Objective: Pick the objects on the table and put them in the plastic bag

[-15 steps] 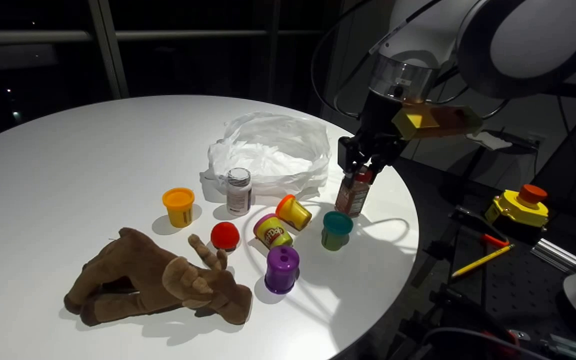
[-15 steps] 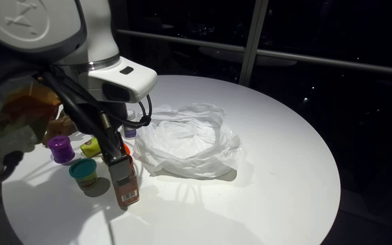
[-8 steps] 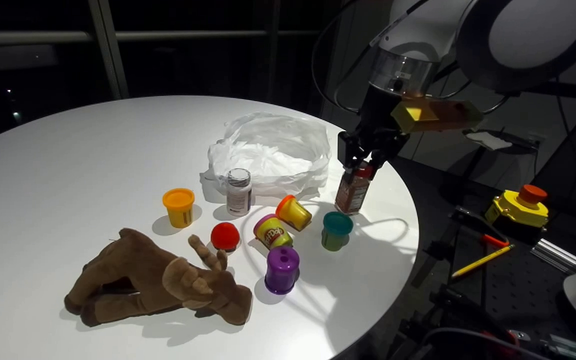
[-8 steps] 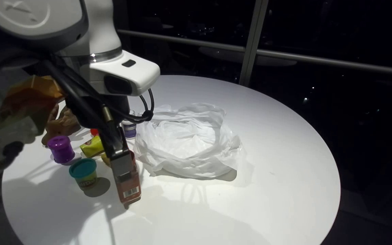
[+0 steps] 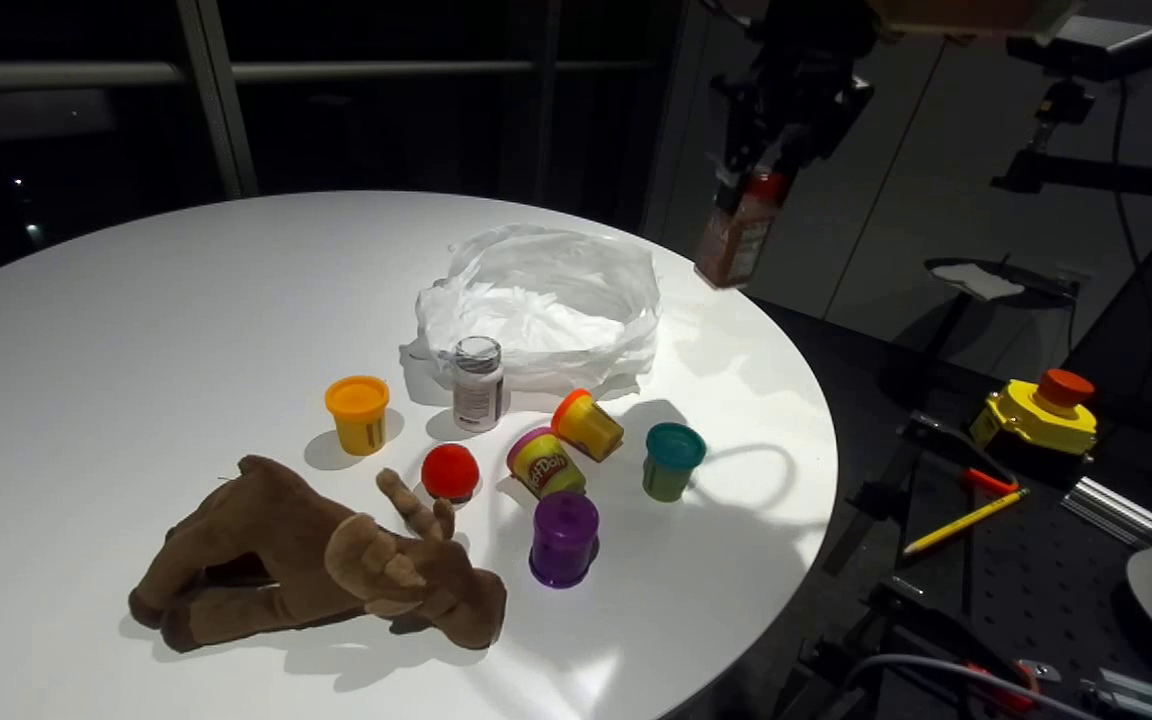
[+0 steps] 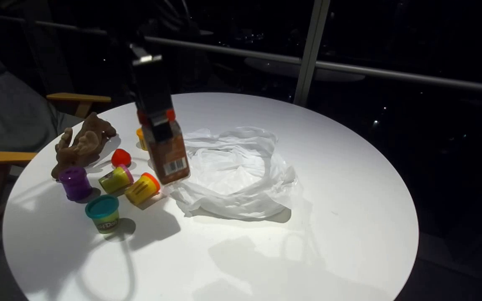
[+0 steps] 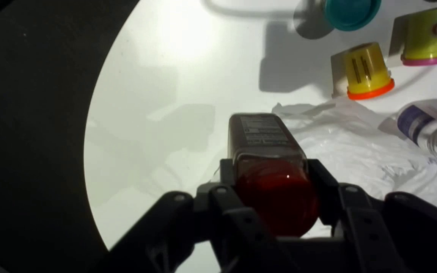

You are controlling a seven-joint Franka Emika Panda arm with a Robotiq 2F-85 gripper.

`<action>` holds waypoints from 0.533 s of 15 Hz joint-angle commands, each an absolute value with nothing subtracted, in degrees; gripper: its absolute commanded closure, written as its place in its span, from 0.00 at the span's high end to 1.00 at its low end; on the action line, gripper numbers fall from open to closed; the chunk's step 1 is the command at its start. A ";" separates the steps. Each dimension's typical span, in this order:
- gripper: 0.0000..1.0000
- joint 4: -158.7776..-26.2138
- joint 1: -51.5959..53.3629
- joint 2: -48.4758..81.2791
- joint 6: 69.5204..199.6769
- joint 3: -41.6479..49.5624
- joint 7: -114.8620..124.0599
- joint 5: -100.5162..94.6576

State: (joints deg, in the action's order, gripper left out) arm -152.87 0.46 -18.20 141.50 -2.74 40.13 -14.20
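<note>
My gripper (image 5: 758, 188) is shut on a red-capped bottle (image 5: 736, 245) and holds it tilted, high above the table. The wrist view shows both fingers against the bottle (image 7: 260, 132) near its cap. The open white plastic bag (image 5: 606, 265) stands on the table beside and below the bottle. On the table are a white bottle (image 5: 477, 395), an orange tub (image 5: 358, 418), a red ball-like object (image 5: 450, 472), a teal-lidded tub (image 5: 672, 465), a purple tub (image 5: 564, 540), a brown plush animal (image 5: 286, 550), and two lying tubs, purple-lidded (image 5: 544, 465) and orange-lidded (image 5: 588, 427).
The round white table (image 6: 329, 251) has its edge close to the bag and the held bottle. A chair (image 6: 11, 156) stands beyond the table. A yellow box with a red button (image 5: 1036, 420) and a pencil (image 5: 966, 522) lie off the table.
The gripper has risen with the red-capped bottle, lifting it from the table surface to well above it, near the bag's side. The other objects and the bag have not moved.
</note>
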 commanded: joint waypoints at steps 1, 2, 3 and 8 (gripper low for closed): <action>0.24 -144.14 -2.16 -17.22 138.73 -3.01 33.19 -13.06; 0.24 -142.10 -2.55 -15.57 139.69 -2.62 31.51 -12.44; 0.24 -140.08 -2.77 -13.30 140.59 -2.01 29.44 -11.35; 0.24 -131.99 -2.87 -0.36 143.40 0.15 21.27 -5.70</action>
